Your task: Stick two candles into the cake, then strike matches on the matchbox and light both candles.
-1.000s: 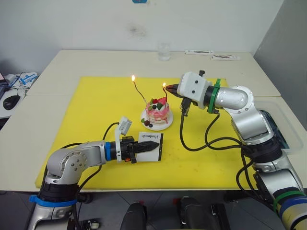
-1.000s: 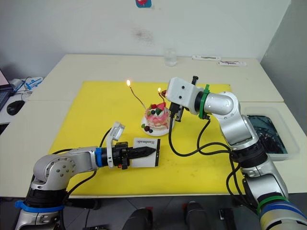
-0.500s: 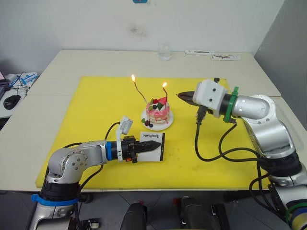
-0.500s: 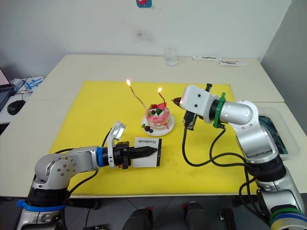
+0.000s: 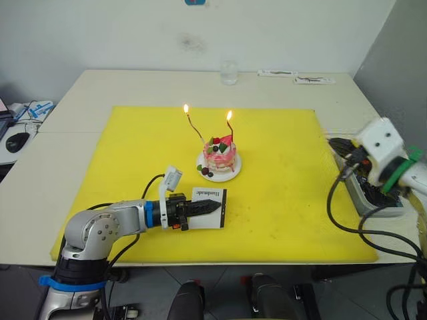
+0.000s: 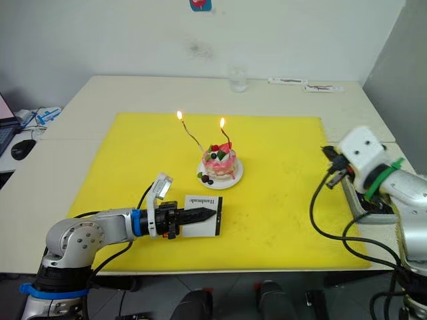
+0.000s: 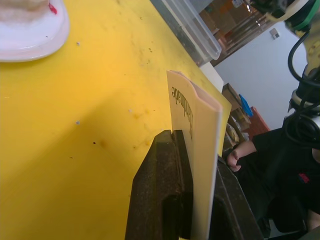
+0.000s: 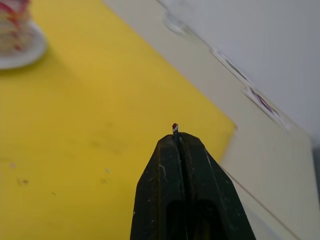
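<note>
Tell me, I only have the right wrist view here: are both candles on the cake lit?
Observer: Yes, both candles in the cake carry flames.
Operator: Where is the right tool itself?
Observer: The right tool is out past the yellow mat's edge, over a clear tray.
Operator: And the left one?
Observer: The left tool is clamped on the matchbox, held above the mat, in front of the cake.
</note>
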Controlling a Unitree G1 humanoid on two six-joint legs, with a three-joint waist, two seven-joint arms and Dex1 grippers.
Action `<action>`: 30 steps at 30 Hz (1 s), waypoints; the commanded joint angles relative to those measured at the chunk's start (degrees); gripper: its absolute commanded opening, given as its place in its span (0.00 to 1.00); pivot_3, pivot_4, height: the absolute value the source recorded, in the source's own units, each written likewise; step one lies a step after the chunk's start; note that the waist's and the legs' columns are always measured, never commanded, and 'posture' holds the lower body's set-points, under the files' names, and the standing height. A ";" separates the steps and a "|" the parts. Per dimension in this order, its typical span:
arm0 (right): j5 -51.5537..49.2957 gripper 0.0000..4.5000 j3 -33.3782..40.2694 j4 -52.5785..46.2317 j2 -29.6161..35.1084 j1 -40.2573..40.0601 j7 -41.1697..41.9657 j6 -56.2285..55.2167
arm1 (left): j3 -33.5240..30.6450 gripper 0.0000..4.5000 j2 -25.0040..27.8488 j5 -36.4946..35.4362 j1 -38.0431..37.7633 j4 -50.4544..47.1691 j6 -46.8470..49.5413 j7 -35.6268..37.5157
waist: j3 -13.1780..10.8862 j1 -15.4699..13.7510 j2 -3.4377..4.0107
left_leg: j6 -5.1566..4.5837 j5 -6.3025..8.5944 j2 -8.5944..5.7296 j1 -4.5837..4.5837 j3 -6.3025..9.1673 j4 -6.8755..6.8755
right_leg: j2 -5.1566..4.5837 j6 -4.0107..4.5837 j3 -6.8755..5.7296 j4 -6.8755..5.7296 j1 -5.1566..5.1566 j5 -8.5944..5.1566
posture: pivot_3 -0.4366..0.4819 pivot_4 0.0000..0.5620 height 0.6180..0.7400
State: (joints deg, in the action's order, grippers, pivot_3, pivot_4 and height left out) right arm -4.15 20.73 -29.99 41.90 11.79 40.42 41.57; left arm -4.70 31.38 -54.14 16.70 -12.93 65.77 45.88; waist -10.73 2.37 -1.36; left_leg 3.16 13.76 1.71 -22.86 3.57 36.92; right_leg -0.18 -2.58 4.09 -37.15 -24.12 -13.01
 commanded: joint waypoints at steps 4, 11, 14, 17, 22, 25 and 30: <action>-0.72 0.01 10.13 4.81 -0.91 -4.63 -5.83 0.55 | 1.34 0.00 -2.16 -0.64 1.42 -0.55 -1.04 0.69 | 0.00 0.06 0.00 | 0.00 0.00 0.00 0.05 -0.06 0.03 | 0.00 -0.03 0.04 0.00 0.03 0.02 | 0.48 0.27 1.00; -1.99 0.01 9.48 11.97 -1.30 -3.94 -9.33 0.31 | 2.20 0.00 -3.35 -0.23 2.85 0.42 -1.26 0.61 | 0.00 0.55 0.01 | -0.01 0.00 0.00 0.07 -0.09 0.03 | 0.01 -0.04 0.08 -0.02 0.03 0.03 | 0.48 0.27 1.00; -2.37 0.01 8.62 13.56 -1.11 -3.69 -10.09 -0.35 | 2.32 0.00 -3.51 -0.17 2.92 0.48 -1.35 0.60 | 0.01 0.58 0.01 | -0.01 0.00 0.00 0.06 -0.11 0.01 | 0.01 -0.04 0.09 -0.01 0.03 0.02 | 0.48 0.27 1.00; -3.00 0.05 8.35 14.76 -1.79 -2.88 -11.32 0.53 | 2.36 0.00 -3.70 -0.23 2.64 0.28 -1.50 0.56 | 0.01 0.57 0.01 | -0.01 0.00 0.00 0.05 -0.10 0.00 | 0.01 -0.04 0.09 0.01 0.03 0.02 | 0.48 0.27 1.00; -4.04 0.37 8.45 15.16 -1.94 -1.49 -13.01 0.48 | 2.10 0.00 -3.87 -0.34 2.07 -0.16 -1.52 0.03 | 0.01 0.59 0.01 | -0.01 0.00 0.00 0.06 -0.10 0.01 | 0.01 -0.05 0.10 0.00 0.03 0.03 | 0.48 0.27 1.00; -4.62 0.63 8.49 14.94 -1.42 -1.32 -13.35 0.28 | 1.93 0.00 -3.93 -0.43 1.72 -0.32 -1.45 -0.64 | 0.01 0.59 0.01 | -0.01 0.00 0.00 0.06 -0.09 0.01 | 0.01 -0.05 0.09 0.00 0.03 0.03 | 0.48 0.27 1.00; -4.73 0.98 8.18 13.44 0.37 -2.22 -12.24 -1.53 | 2.23 0.00 -3.90 -0.53 1.67 -1.35 -0.63 -2.29 | 0.01 0.57 0.01 | -0.01 0.00 0.00 0.04 -0.10 0.00 | 0.01 -0.05 0.10 0.01 0.03 0.03 | 0.48 0.27 1.00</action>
State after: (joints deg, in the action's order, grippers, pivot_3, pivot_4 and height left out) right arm -8.41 28.03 -13.72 40.56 9.61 27.75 42.01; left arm -2.49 27.70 -53.87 18.29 -11.84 64.81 44.10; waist -10.73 2.94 -1.34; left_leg 3.15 13.76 1.71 -22.82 3.46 36.92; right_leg -0.17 -2.63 4.19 -37.13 -24.09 -12.98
